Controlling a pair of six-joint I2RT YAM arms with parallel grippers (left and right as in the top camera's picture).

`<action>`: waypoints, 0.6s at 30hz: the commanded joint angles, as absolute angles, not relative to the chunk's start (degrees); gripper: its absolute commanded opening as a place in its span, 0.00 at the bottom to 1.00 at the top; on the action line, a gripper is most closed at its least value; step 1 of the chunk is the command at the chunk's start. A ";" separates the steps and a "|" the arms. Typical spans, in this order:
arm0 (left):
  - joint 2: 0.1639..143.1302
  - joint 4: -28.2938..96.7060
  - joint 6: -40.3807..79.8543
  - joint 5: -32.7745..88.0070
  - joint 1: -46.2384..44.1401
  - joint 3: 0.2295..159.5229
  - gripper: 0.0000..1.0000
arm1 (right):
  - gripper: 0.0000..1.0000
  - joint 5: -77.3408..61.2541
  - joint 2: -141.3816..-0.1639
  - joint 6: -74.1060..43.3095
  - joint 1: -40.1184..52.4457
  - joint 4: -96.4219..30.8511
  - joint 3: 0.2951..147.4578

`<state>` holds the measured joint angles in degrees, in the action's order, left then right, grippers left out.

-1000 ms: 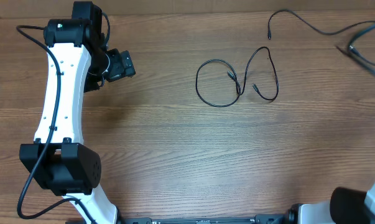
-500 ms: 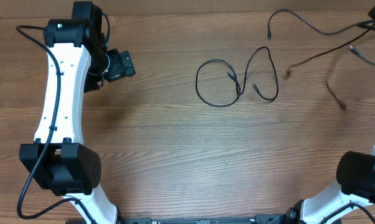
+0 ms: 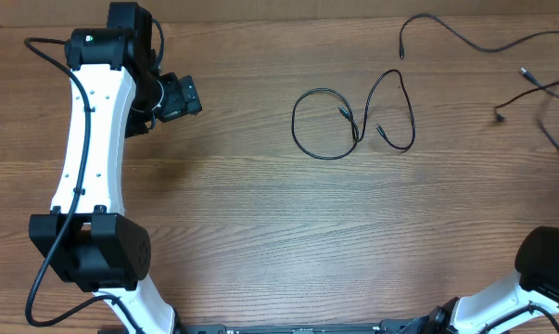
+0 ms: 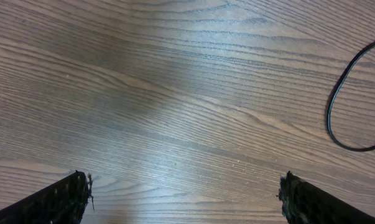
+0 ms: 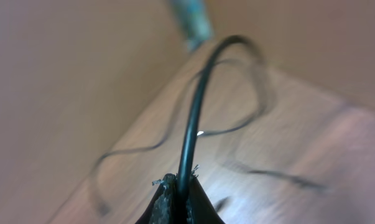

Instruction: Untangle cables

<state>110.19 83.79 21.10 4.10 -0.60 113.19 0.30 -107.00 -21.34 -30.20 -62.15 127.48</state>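
Observation:
Two linked loops of thin black cable [image 3: 318, 91] lie flat at the table's centre, plug ends crossing in the middle. A separate cable [image 3: 446, 31] trails off at the far right. More loose strands with a plug end [image 3: 498, 115] hang near the right edge. My left gripper [image 3: 188, 96] hovers at the far left, well away from the loops; in the left wrist view it [image 4: 184, 199] is open over bare wood, with an arc of cable [image 4: 332, 124] at the right. My right gripper [image 5: 180, 186] is shut on a black cable [image 5: 193, 118] that rises from its tips.
The wooden table [image 3: 260, 213] stretches between the arms. The left arm's white link [image 3: 94, 139] runs along the left side. The right arm's dark base [image 3: 548, 264] sits at the near right corner. The table edge [image 5: 143, 118] shows in the right wrist view.
The strands at the right edge have swung and spread, shifting right and down. The right arm's base joint has turned. The left arm and the central loops have not moved.

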 commanded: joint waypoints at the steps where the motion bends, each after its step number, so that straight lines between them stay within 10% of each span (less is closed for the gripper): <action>1: 110.26 83.74 22.31 4.32 -0.45 113.56 1.00 | 0.04 -15.94 -106.69 -20.27 -28.88 -61.30 127.44; 18: 110.26 83.72 22.31 4.32 -0.45 113.56 1.00 | 0.04 -24.29 -108.62 -11.92 -27.92 -62.92 127.22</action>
<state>110.19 83.79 21.12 4.10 -0.60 113.19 -27.40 -107.13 -13.87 -27.66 -62.81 127.48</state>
